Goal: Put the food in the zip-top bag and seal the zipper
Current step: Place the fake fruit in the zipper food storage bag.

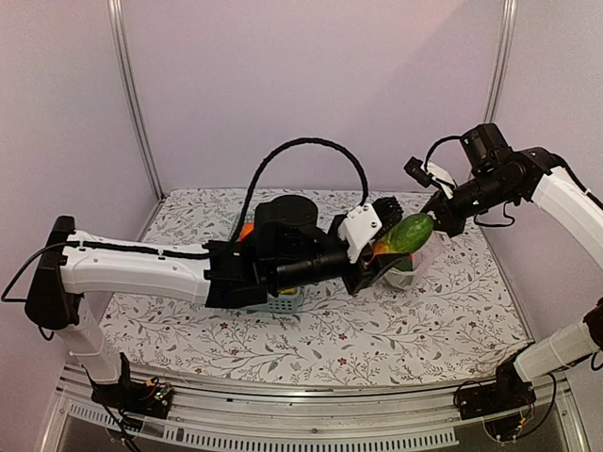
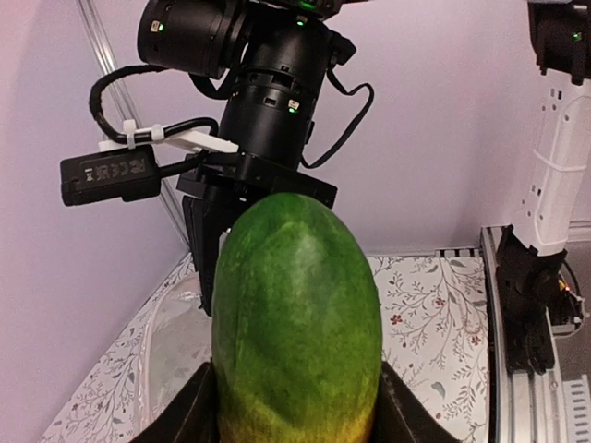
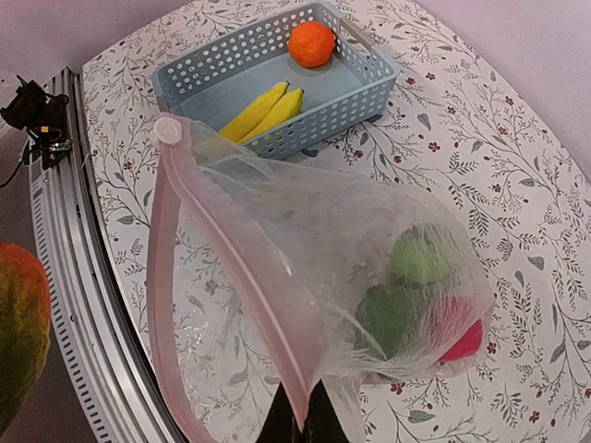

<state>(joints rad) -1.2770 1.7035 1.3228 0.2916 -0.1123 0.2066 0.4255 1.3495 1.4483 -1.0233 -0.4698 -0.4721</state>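
Green-orange piece [image 2: 295,314] fills left wrist view, clamped between half-spread fingers of left gripper [image 2: 295,392]; right wrist view, right gripper [image 3: 300,420] pinched shut on zipper [image 3: 231,268] of zip-top bag [image 3: 360,212], green and red food [image 3: 417,258] inside, beyond its tips; top view, piece just beside right gripper, above bag.

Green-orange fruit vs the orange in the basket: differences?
The green-orange fruit is a long oval, green fading to orange; the orange is round and one colour. The fruit is clamped aloft in the left gripper; the orange lies in the blue basket. Both are outside the zip-top bag.
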